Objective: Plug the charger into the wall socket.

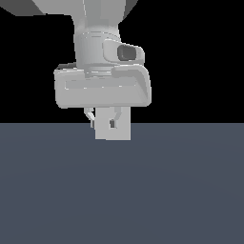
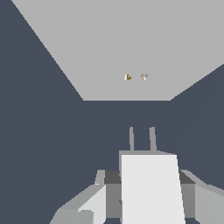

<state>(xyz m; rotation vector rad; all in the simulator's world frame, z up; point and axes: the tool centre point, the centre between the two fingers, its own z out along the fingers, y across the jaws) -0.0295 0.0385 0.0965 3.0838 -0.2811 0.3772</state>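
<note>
The tool [image 1: 113, 125] is pinching the charger [image 2: 151, 188], one finger on each side of the little box. Two thin pins [image 2: 141, 139] stick out of the front of the charger. They point away from the tool, straight at the wall socket [image 2: 109, 43]. The wall socket is out in front of the tool, still well apart from the pins. Its two tiny holes [image 2: 135, 77] sit nearly in line with the pins, just a bit off to one side. I think the next move is a straight push forward, with a small nudge sideways first.
</note>
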